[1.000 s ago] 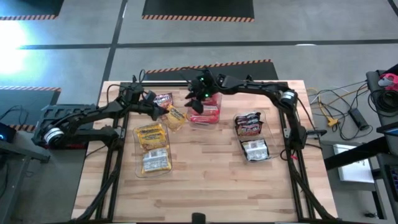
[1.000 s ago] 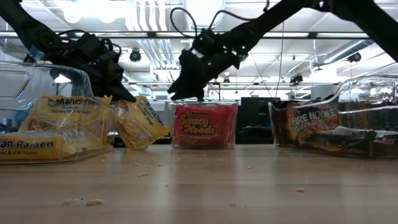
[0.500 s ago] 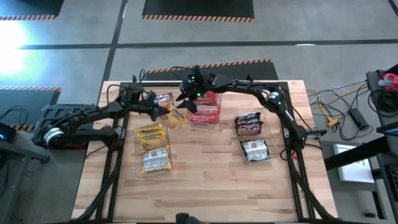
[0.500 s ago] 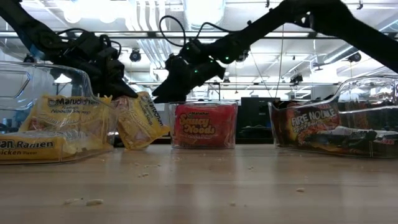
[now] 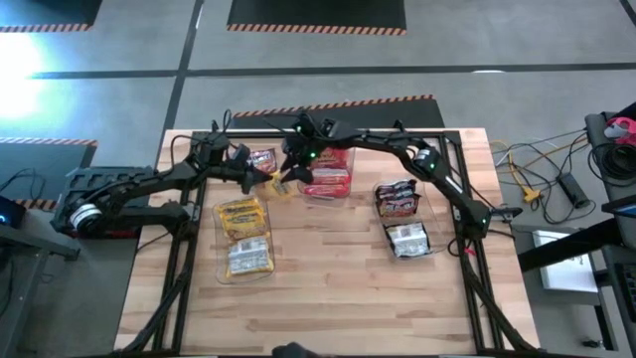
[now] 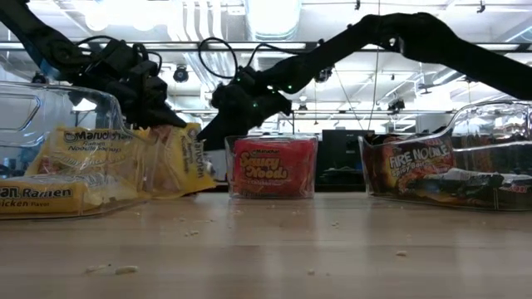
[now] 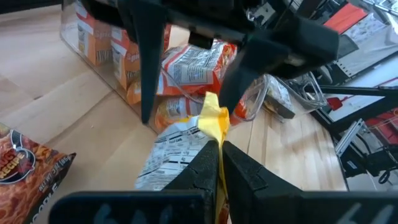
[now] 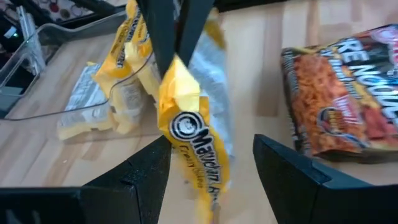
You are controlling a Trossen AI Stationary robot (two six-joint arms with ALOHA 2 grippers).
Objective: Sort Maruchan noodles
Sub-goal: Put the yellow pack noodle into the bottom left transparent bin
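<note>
A yellow Maruchan noodles packet (image 8: 186, 140) hangs between the yellow bin (image 5: 243, 237) and the red bin (image 5: 328, 175). My left gripper (image 5: 256, 174) is shut on it. My right gripper (image 8: 211, 168) is open, with one finger on either side of the packet's lower half, touching nothing I can see. In the low view it (image 6: 212, 137) stands just right of the packet (image 6: 179, 159). A red-brown noodle packet (image 8: 348, 106) lies flat on the table behind them. My left gripper pinches the yellow packet's crimped top edge (image 7: 211, 119) between its two shut fingers (image 8: 177, 37). The fingers come slanting down from the table's left. The packet hangs below them, tilted. Whether its lower end (image 6: 187, 189) rests on the table, I cannot tell.
The clear bin at the left holds yellow packets (image 6: 75, 170). The clear bin in the middle holds red ones (image 6: 273, 166). The clear bin at the right (image 5: 402, 221) holds dark ones. Bare wood lies toward the near edge (image 5: 328, 298).
My right gripper has gone from above the red bin toward the table's left and down. It has tipped up nearer to level, and its open fingers now stand either side of the yellow packet. The packet has swung a little in the left gripper's hold.
</note>
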